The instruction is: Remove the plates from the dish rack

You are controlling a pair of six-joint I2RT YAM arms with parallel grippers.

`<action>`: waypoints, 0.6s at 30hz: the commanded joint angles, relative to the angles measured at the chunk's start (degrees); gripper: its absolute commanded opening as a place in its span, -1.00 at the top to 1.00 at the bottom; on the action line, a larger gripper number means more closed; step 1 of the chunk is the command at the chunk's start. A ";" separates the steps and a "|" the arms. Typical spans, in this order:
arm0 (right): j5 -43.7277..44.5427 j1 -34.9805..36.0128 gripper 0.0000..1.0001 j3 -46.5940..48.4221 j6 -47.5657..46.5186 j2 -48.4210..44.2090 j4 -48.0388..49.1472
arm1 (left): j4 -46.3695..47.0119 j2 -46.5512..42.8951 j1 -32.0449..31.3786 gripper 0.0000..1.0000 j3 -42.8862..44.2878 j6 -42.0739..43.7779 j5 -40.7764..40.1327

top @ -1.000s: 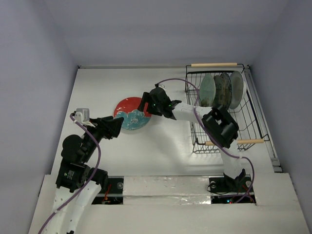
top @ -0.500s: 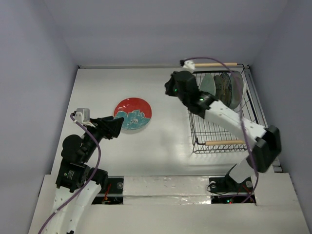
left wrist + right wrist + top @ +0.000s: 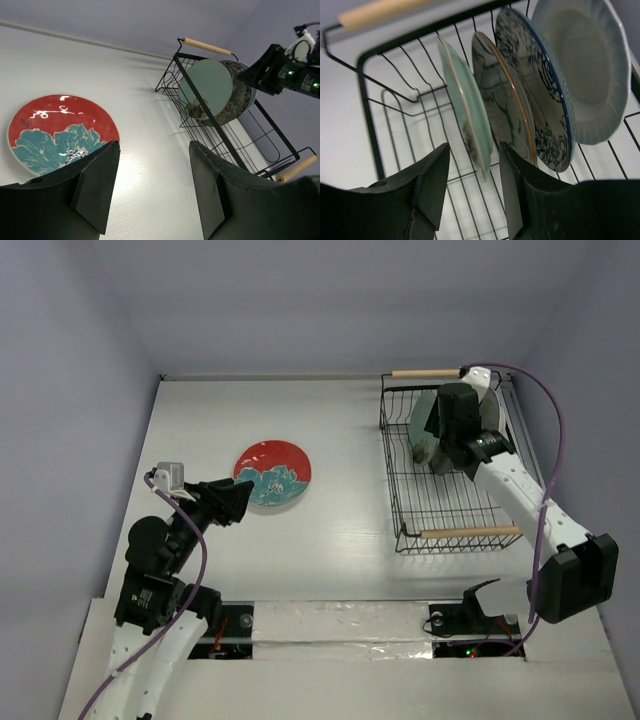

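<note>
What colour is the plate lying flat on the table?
The plate is red with a teal flower, clearest in the left wrist view.

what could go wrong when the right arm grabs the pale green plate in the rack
The right arm's jaws stand open, lined up on the pale green round plate, and the dark grey-brown patterned plate leans close behind it: a finger may knock that neighbour on the way in.
The green plate's lower edge sits among the wires of the black wire dish rack: lifted at a tilt, it might snag.
</note>
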 commanded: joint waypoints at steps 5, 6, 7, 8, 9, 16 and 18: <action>-4.17 -3.02 0.10 1.61 -3.01 6.48 0.62 | 2.53 -0.82 0.30 -0.08 -0.21 0.20 0.01; -4.34 -3.63 0.13 2.14 -3.11 7.46 0.45 | 2.44 -0.82 0.30 -0.08 -0.21 0.11 0.01; -3.99 -3.64 0.15 2.92 -3.28 8.51 0.10 | 2.53 -0.91 0.30 -0.08 -0.21 0.20 0.09; -3.21 -3.64 0.17 3.80 -3.72 10.53 -0.43 | 2.44 -0.91 0.30 -0.08 -0.21 0.11 0.01; -2.50 -3.64 0.22 5.29 -3.81 11.33 -1.22 | 2.44 -0.91 0.30 -0.08 -0.13 0.20 0.01; 1.19 -3.64 0.65 8.56 -5.65 13.19 -2.63 | 2.61 -1.00 0.30 -0.08 -0.21 0.11 0.09; 1.28 -3.64 0.87 8.64 -6.09 12.05 -2.63 | 2.61 -1.00 0.30 -0.08 -0.21 0.20 0.18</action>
